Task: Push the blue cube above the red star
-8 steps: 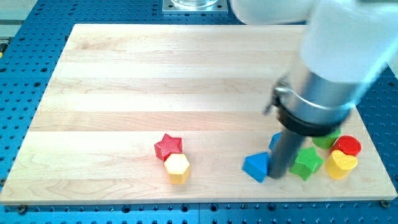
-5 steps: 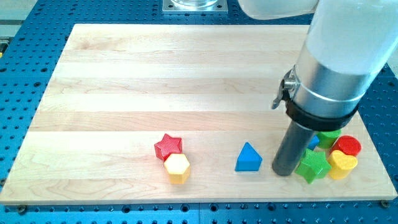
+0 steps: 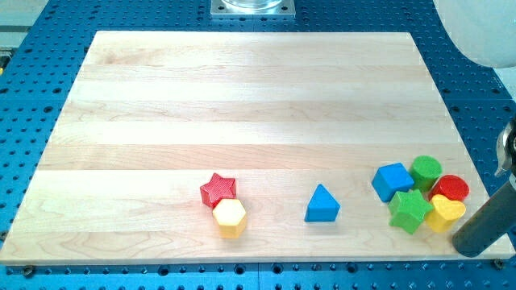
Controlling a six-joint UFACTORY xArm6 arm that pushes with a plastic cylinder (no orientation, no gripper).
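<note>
Camera view takes in a pale wooden board (image 3: 242, 105) that fills most of the frame, lying on a blue perforated table (image 3: 24, 274) whose holes show along every edge; a grey metal fitting (image 3: 252, 7) sits at the view's top, just past the board's far edge. At the view's right edge a blurred white arm housing (image 3: 484, 28) cuts the top corner, and below it the dark rod (image 3: 488, 221) slants down to my tip (image 3: 466, 248), which sits at the board's lower right corner, touching no block and pushing nothing, just to the view's right of the yellow block (image 3: 445, 214). The blue cube (image 3: 393, 180) lies at the left of a tight cluster, well apart from my tip, with the green star (image 3: 409, 211) touching it below, the green cylinder (image 3: 426, 171) to its right, and the red cylinder (image 3: 451, 188) beyond that, above the yellow block. A blue triangle (image 3: 322, 205) stands alone left of the cluster. Further left, well apart from the blue cube, the red star (image 3: 218, 188) touches the yellow hexagon (image 3: 230, 217) just below it.
</note>
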